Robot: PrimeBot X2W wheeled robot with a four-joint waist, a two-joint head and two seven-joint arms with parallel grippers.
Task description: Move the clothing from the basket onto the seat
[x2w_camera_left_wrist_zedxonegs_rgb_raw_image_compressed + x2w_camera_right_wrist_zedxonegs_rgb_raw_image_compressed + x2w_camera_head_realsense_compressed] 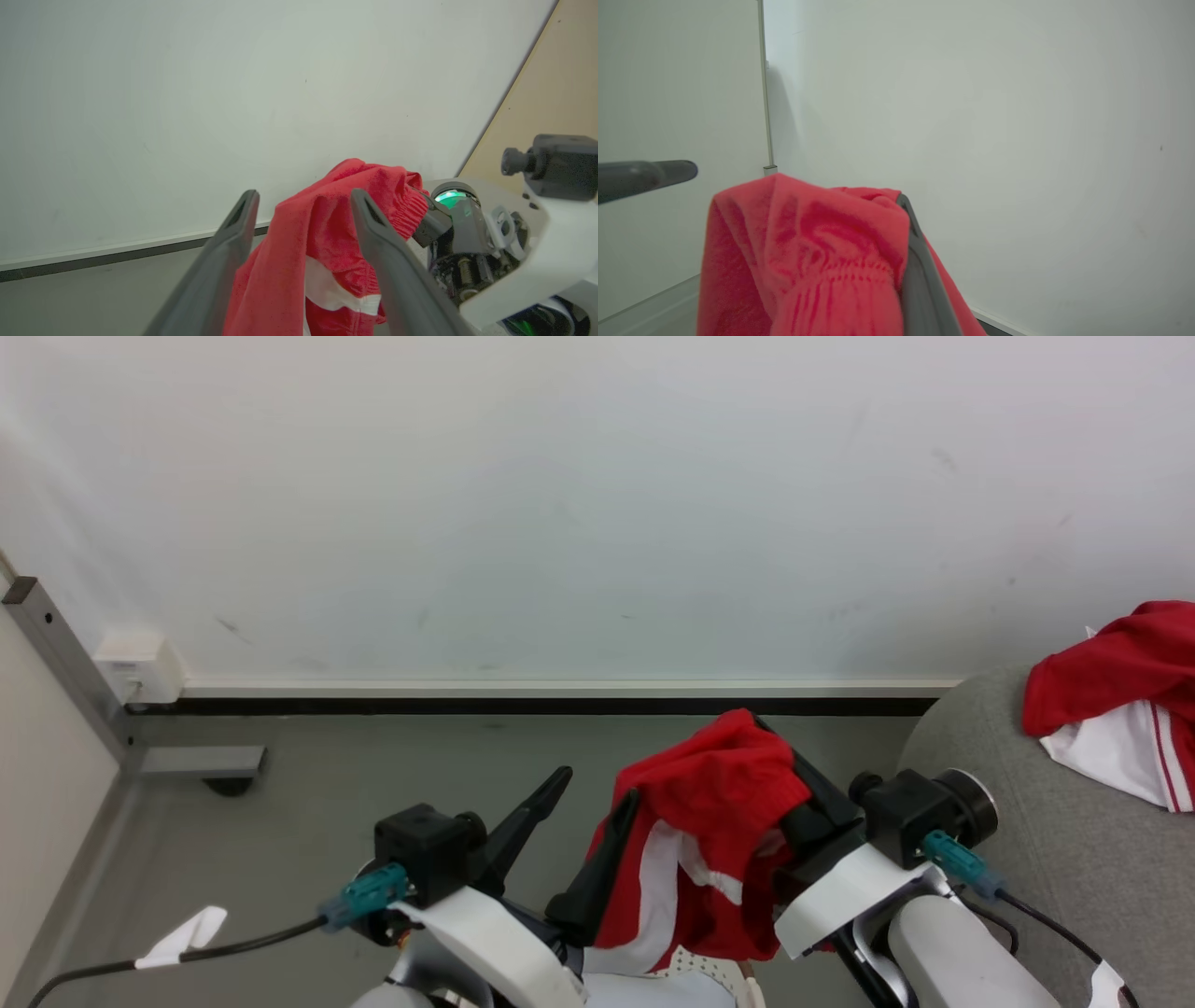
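Note:
The clothing (719, 821), red with white panels, hangs in the air over my right gripper (752, 733), which is shut on its gathered top edge; one dark finger shows beside the fabric and the other is under it. In the right wrist view the clothing (808, 252) covers that gripper (887, 205). My left gripper (599, 784) stands open just left of the cloth, its fingers (233, 242) either side of the clothing (317, 224) without pinching it. The grey seat (980, 821) lies at the right. A perforated bit of the basket (695, 971) peeks out below the cloth.
Another red and white garment (1120, 691) lies on the seat at the right edge. A white wall with a dark baseboard (560, 706) runs straight ahead. At the left stand a metal post with a foot (201, 763) and a wall socket (140, 667). Grey floor lies between.

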